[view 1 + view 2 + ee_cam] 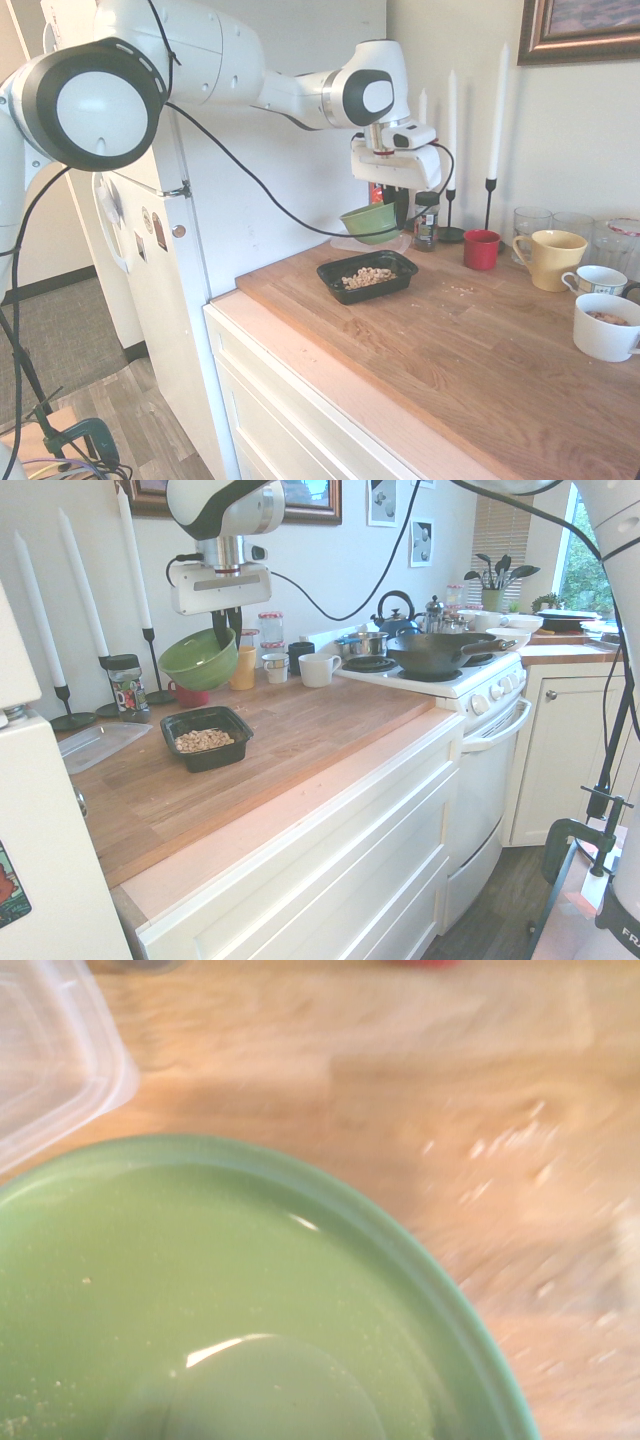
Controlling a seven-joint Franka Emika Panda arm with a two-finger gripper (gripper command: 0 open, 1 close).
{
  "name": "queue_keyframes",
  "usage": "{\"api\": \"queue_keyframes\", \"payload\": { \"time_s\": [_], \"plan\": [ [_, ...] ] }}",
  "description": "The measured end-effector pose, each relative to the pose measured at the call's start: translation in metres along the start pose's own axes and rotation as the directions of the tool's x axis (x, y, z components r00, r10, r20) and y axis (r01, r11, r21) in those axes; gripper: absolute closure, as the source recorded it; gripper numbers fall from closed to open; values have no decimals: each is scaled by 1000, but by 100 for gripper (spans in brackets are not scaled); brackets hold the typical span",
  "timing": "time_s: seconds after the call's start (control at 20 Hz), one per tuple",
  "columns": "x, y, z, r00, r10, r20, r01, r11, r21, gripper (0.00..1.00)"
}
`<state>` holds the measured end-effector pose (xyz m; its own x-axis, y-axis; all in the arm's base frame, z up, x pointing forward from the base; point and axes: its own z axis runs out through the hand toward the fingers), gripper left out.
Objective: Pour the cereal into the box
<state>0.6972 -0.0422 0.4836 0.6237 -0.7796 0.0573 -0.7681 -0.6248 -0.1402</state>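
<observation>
Your gripper (pixel 227 617) has the green bowl (pixel 199 660) up off the counter, and the cereal (pixel 203 740) is in the box (pixel 208 750).

You have the jaws closed on the bowl's rim, with no more gap than its wall, and the bowl hangs tilted above the wooden counter (pixel 464 330). Your cereal lies in a loose heap on the floor of the black box, which sits upright near the counter's edge. Inside the bowl you can see only a few fine crumbs stuck to the green wall. Pale bits (pixel 505 1141) are scattered on the wood, outside the box. The clear plastic lid (pixel 101 743) lies flat beside the box.
</observation>
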Motion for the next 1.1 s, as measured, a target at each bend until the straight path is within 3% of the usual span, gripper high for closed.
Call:
{"api": "queue_keyframes", "payload": {
  "time_s": [0.25, 0.45, 0.7, 1.1],
  "plan": [
    [47, 64, 16, 970, 98, 224, -131, 982, 138, 100],
    [72, 106, 31, 952, 120, 283, -179, 965, 191, 100],
    [100, 149, 52, 948, 151, 281, -207, 961, 183, 100],
    [127, 172, 112, 967, 186, 174, -206, 973, 106, 100]
  ]
}}
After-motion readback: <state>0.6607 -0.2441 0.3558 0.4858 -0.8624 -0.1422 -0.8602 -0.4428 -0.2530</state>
